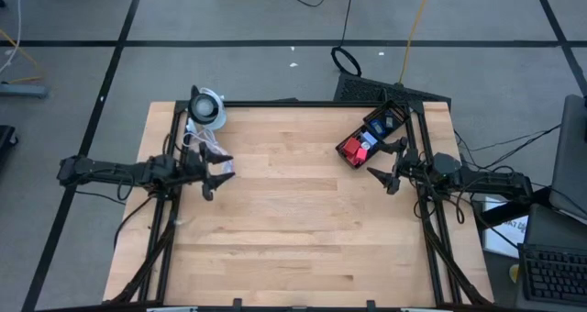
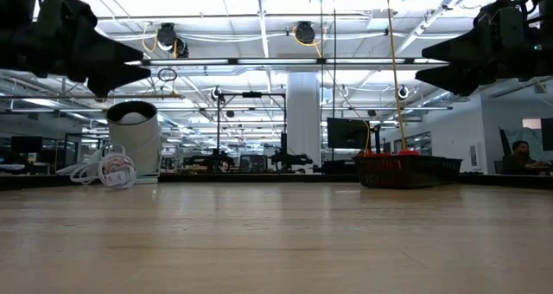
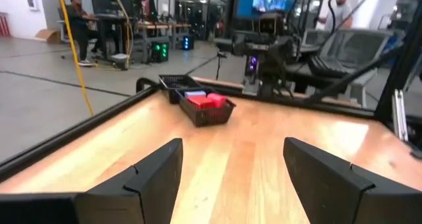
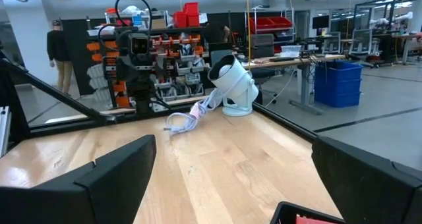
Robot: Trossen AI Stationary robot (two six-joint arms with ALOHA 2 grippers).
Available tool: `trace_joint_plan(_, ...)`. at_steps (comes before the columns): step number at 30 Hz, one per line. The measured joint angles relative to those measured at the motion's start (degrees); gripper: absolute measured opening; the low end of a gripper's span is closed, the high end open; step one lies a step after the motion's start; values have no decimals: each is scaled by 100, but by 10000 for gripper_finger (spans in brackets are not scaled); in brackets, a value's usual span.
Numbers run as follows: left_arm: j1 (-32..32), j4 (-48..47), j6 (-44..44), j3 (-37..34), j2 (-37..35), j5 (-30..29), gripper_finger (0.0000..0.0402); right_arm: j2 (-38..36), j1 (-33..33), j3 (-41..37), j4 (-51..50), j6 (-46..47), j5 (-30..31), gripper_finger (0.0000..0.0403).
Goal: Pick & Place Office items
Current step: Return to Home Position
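The office items, red and blue blocks among them, lie inside a black mesh basket near the table's far right corner; the left wrist view shows the basket with red blocks on top. My right gripper hovers open just near of the basket, raised off the table. My left gripper hovers open by the table's left edge, also raised. Both grippers are empty.
A round white-and-black device stands at the far left corner, with a white coiled cable beside it on the table. In the right wrist view the device and cable lie ahead. A black frame rims the table.
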Motion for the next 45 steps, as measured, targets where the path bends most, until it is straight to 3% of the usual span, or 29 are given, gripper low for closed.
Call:
trace_joint_plan(5, -2, -326, 208, 0, 3, 256, 267, 0, 0, -4, -4, -21, 1, 393)
trace_joint_plan(45, 0, -260, -6, 0, 19, 249, 267, 0, 0, -9, -4, 130, -12, 393)
